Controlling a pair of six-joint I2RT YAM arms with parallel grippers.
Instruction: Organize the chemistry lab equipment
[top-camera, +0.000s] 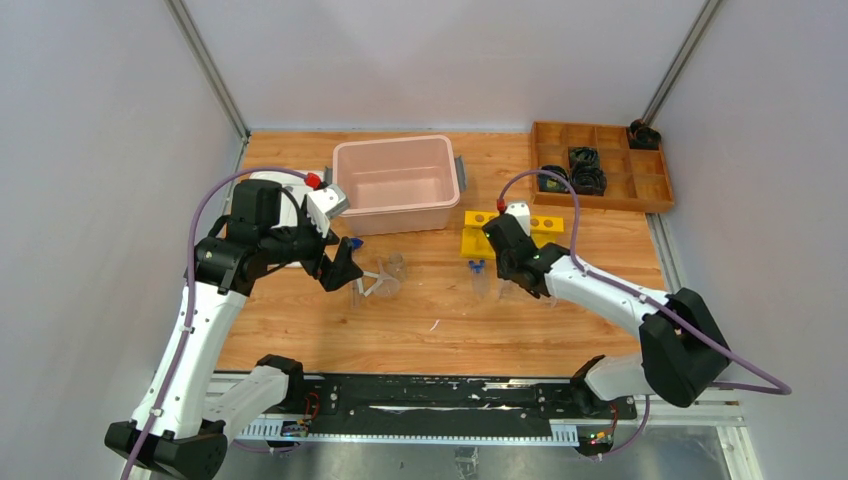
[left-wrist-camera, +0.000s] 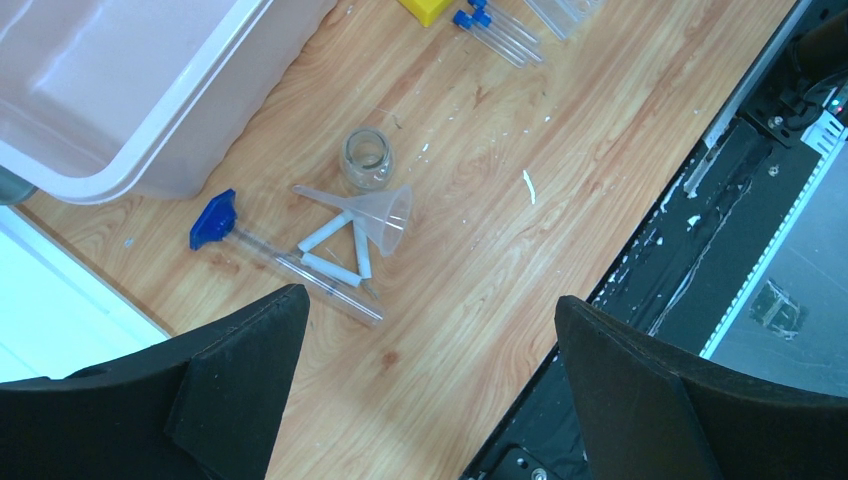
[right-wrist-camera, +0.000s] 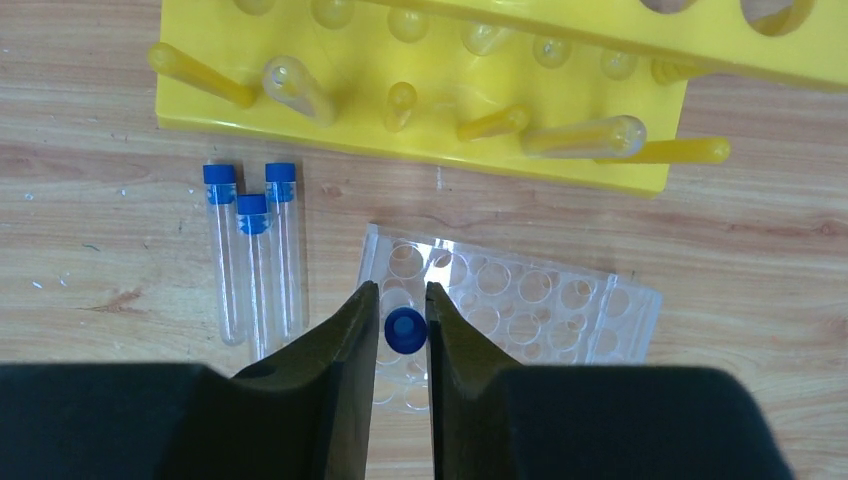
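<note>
In the right wrist view my right gripper (right-wrist-camera: 402, 287) points down at a slant at a clear rack (right-wrist-camera: 540, 310). A blue-capped tube (right-wrist-camera: 405, 332) stands upright in one of its holes, between the jaws. The jaws are narrowly apart, with a sliver of gap on the cap's left. Three more capped tubes (right-wrist-camera: 250, 260) lie flat to the left, and the yellow tube rack (right-wrist-camera: 420, 90) lies just beyond. My left gripper (left-wrist-camera: 430, 297) hangs wide open and empty above bare wood. Ahead of it lie a funnel (left-wrist-camera: 375, 212), a small clear beaker (left-wrist-camera: 365, 158), white rods (left-wrist-camera: 328, 232) and a long tube with a blue end (left-wrist-camera: 280, 265).
A pink tub (top-camera: 395, 180) stands at the back centre, close to my left gripper (top-camera: 340, 268). A wooden compartment tray (top-camera: 655, 190) with black rings (top-camera: 585, 170) sits at the back right. A black rail (top-camera: 430, 400) runs along the near table edge.
</note>
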